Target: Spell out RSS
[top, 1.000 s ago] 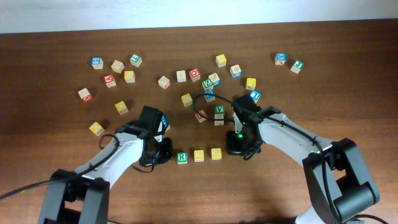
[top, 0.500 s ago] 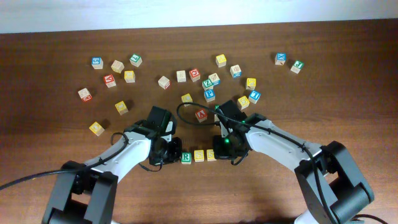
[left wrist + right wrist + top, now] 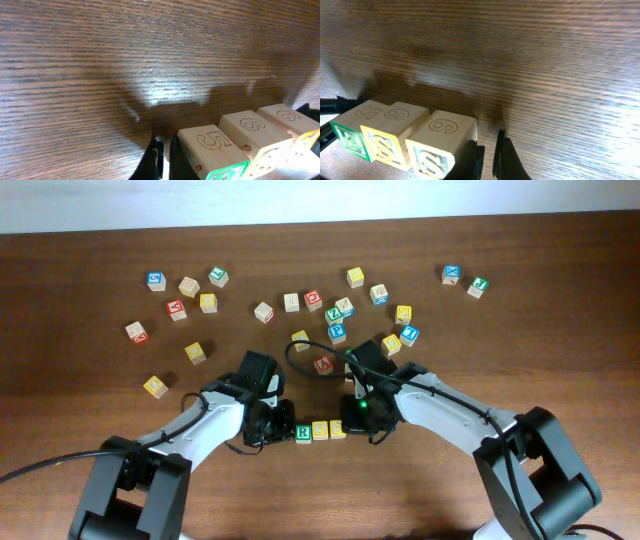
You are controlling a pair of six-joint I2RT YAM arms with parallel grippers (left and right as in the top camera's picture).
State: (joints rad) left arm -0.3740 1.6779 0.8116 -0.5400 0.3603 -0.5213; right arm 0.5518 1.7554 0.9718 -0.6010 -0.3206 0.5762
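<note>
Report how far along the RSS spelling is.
Done: the R block, first S block and second S block sit touching in a row reading RSS. In hand: nothing; the shut left gripper and right gripper flank the row's ends. Left: apparently only backing both grippers away.

overhead: even, sharp | wrist views: dim, glare patch on table [image 3: 165,92], soft shadows

Angling both arms inward; holding L tool [image 3: 272,423] & R tool [image 3: 360,415] low, facing each other, fingers pinched together on both.
</note>
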